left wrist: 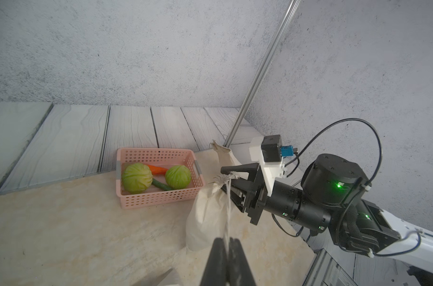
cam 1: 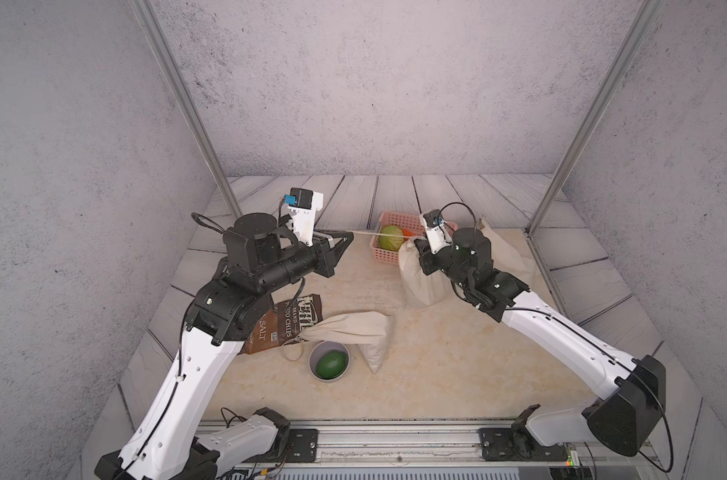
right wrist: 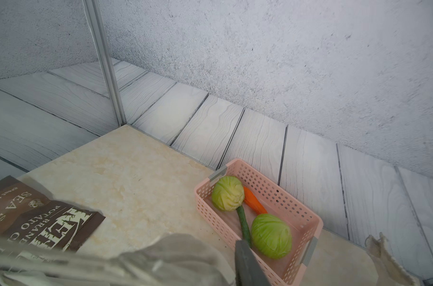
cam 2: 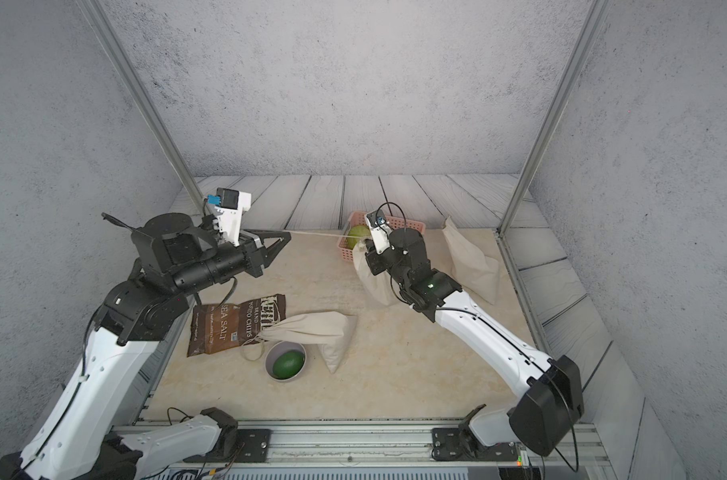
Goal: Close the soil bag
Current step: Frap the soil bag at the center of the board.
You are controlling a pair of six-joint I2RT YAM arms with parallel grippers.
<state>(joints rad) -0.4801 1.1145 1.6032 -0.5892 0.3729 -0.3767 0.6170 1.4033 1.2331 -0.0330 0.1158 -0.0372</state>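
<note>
The step in hand looks like the cinch itself. The left gripper [left wrist: 225, 242] is pressed together on the drawstring [left wrist: 227, 213], which runs taut from its tips straight across to the gathered neck of the soil bag [left wrist: 205, 218]. The bag hangs above the table [cam 1: 436, 365], directly at the right gripper [left wrist: 227, 183], whose jaws stand apart on either side of the puckered neck. Whether they actually press the cloth cannot be told from these views.

The mouth already looks drawn into a small knot of folds, so little travel is probably left. To finish well, the pull should run in line with the cord, directly away from the right gripper, not upward, which would likely tip the bag toward the left gripper. The right gripper should brace the neck just behind the gathers, so the fabric slides along the cord and the whole bag is not dragged.

The pink basket [left wrist: 158, 200] with its cabbages sits just beyond the right gripper's tips, on the far side of the bag. A sideways swing there could knock it. A thin cord in a tight pinch may slip, so a slow, steady pull seems wiser than a jerk.
</note>
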